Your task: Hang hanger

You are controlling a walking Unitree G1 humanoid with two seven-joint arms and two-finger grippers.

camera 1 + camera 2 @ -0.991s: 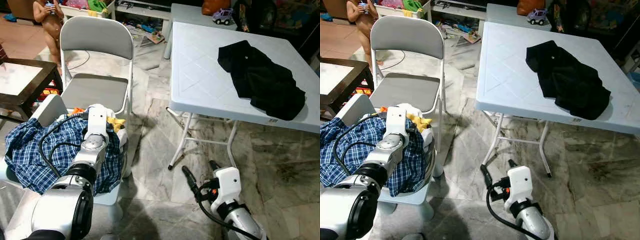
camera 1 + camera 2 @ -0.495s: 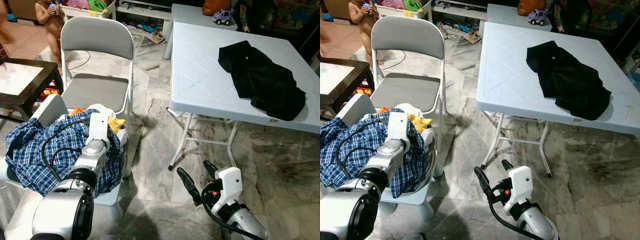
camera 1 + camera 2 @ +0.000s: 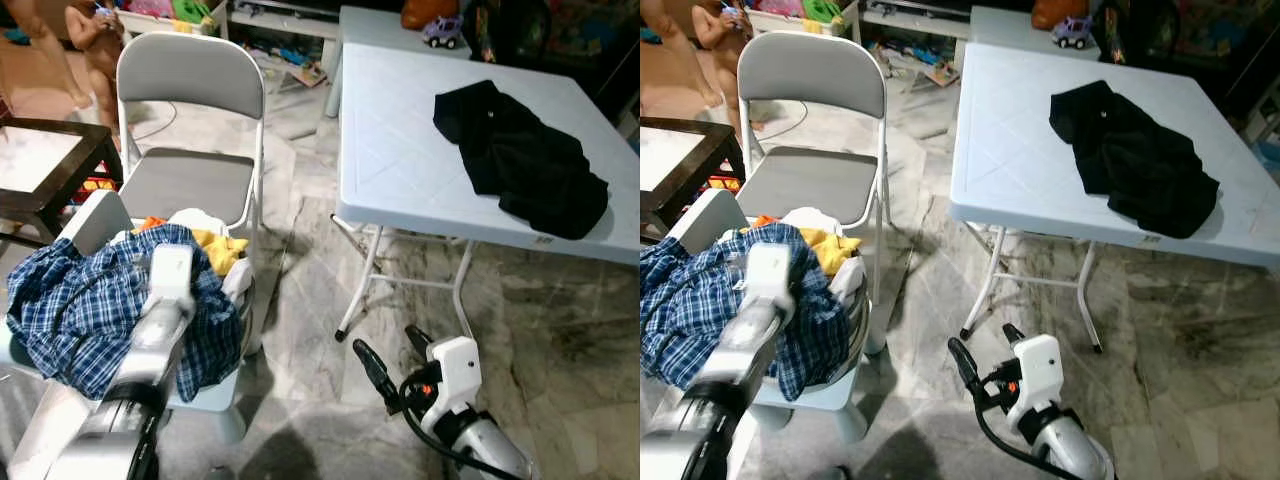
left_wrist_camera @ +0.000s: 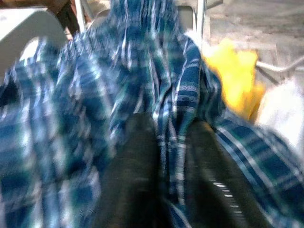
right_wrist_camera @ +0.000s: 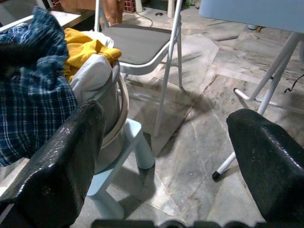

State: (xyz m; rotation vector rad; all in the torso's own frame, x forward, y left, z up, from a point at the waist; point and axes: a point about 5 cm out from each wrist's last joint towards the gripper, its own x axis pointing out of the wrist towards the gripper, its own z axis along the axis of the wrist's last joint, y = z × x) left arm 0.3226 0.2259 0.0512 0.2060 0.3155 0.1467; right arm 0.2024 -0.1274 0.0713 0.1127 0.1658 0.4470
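Observation:
A blue plaid shirt (image 3: 90,300) lies heaped over a laundry basket (image 5: 121,99) at my lower left. My left arm reaches onto it from above. In the left wrist view my left gripper (image 4: 170,126) has its two black fingers (image 4: 135,171) close together with a fold of the plaid cloth pinched between them. The picture is blurred. My right gripper (image 3: 390,352) hangs low over the marble floor by the table legs, open, with nothing between its fingers (image 5: 61,156). I see no hanger.
Yellow (image 3: 218,248) and white (image 3: 195,218) garments lie in the basket, which sits on a pale blue stool (image 5: 128,137). A grey folding chair (image 3: 190,180) stands behind it. A black garment (image 3: 525,160) lies on the white table (image 3: 400,150). A dark coffee table (image 3: 40,160) and people (image 3: 95,40) are at the far left.
My left arm has drawn back toward me over the plaid shirt. The right gripper has barely moved. A second person has stepped in at the far left.

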